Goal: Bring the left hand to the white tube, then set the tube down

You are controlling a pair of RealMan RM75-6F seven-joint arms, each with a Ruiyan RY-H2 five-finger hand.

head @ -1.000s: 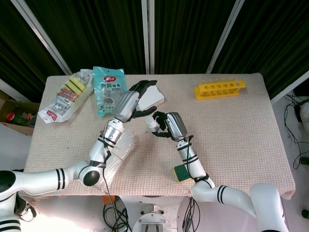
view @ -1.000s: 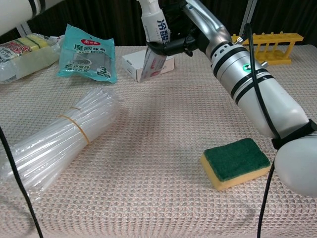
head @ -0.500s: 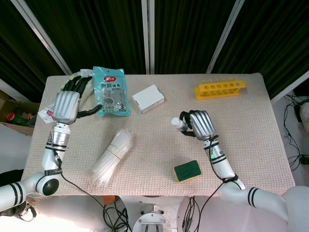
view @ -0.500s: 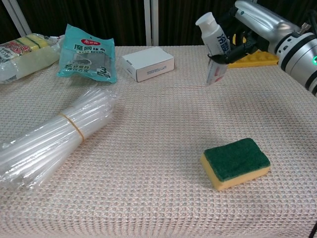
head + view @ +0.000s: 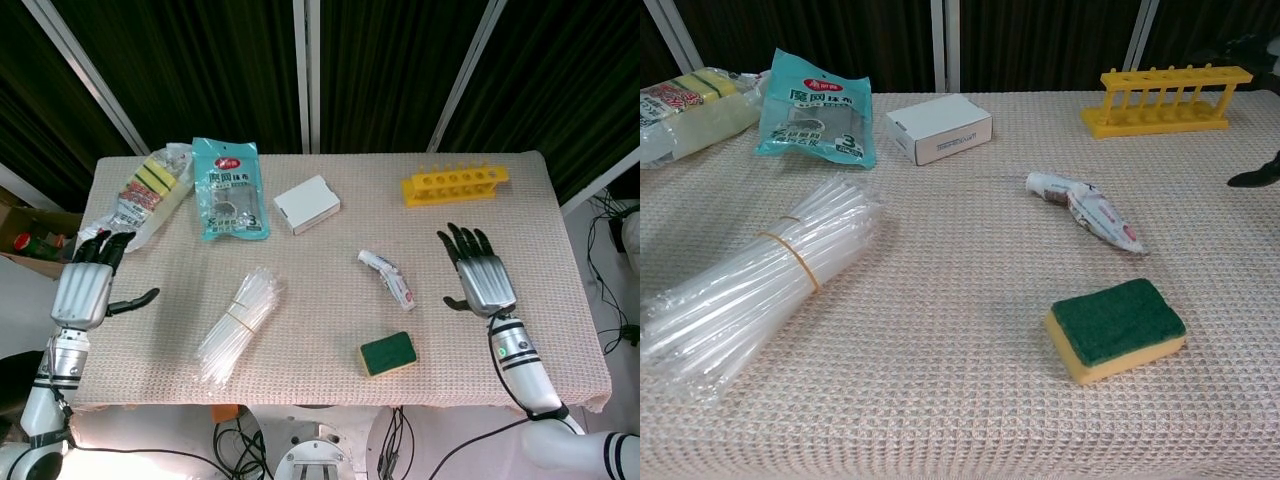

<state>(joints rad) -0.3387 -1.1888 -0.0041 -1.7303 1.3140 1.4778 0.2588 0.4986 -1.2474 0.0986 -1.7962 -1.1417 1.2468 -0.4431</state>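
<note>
The white tube (image 5: 386, 275) lies flat on the table mat, cap end toward the far left; the chest view shows the white tube (image 5: 1086, 210) lying just beyond the sponge. Nothing touches it. My left hand (image 5: 86, 287) hovers at the table's left edge, fingers spread, holding nothing, far from the tube. My right hand (image 5: 480, 280) is to the right of the tube, fingers spread and empty; only a dark fingertip (image 5: 1252, 178) of it shows in the chest view.
A green and yellow sponge (image 5: 388, 353) sits near the front. A bundle of clear straws (image 5: 236, 322) lies left of centre. A white box (image 5: 307, 203), teal packet (image 5: 229, 188), sponge pack (image 5: 140, 195) and yellow rack (image 5: 455, 183) line the far side.
The right hand released the tube, which now lies on the mat, and drew back to the right. The left hand withdrew to the table's left edge.
</note>
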